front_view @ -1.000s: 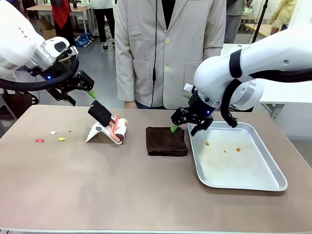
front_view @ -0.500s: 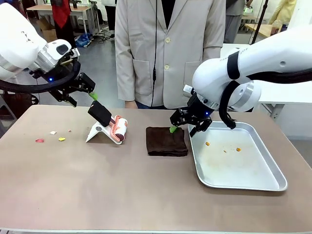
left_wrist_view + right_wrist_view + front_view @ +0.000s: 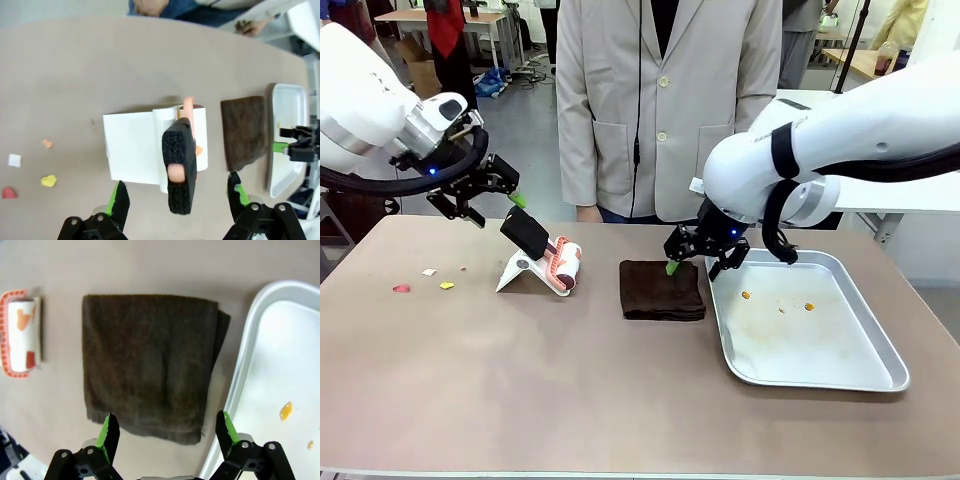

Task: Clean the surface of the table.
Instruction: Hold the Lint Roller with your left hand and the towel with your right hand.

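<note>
The brownish table (image 3: 570,390) carries small coloured scraps (image 3: 401,288) near its left end. A lint roller (image 3: 558,262) with a black handle (image 3: 524,230) leans on a white stand. My left gripper (image 3: 495,203) hangs open just up-left of that handle; in the left wrist view the left gripper (image 3: 177,184) straddles the handle (image 3: 178,165) from above without touching it. A folded dark brown cloth (image 3: 662,290) lies mid-table. My right gripper (image 3: 698,268) hovers open over the cloth's far right corner; from the wrist, the right gripper (image 3: 166,421) stands above the cloth (image 3: 150,360).
A silver tray (image 3: 880,345) with a few orange crumbs (image 3: 809,306) sits right of the cloth, its rim (image 3: 239,370) close to my right fingers. A person in a beige coat (image 3: 660,100) stands at the far edge.
My left gripper has shifted right and slightly down, closer to the roller handle. My right gripper has barely moved, still over the cloth's edge.
</note>
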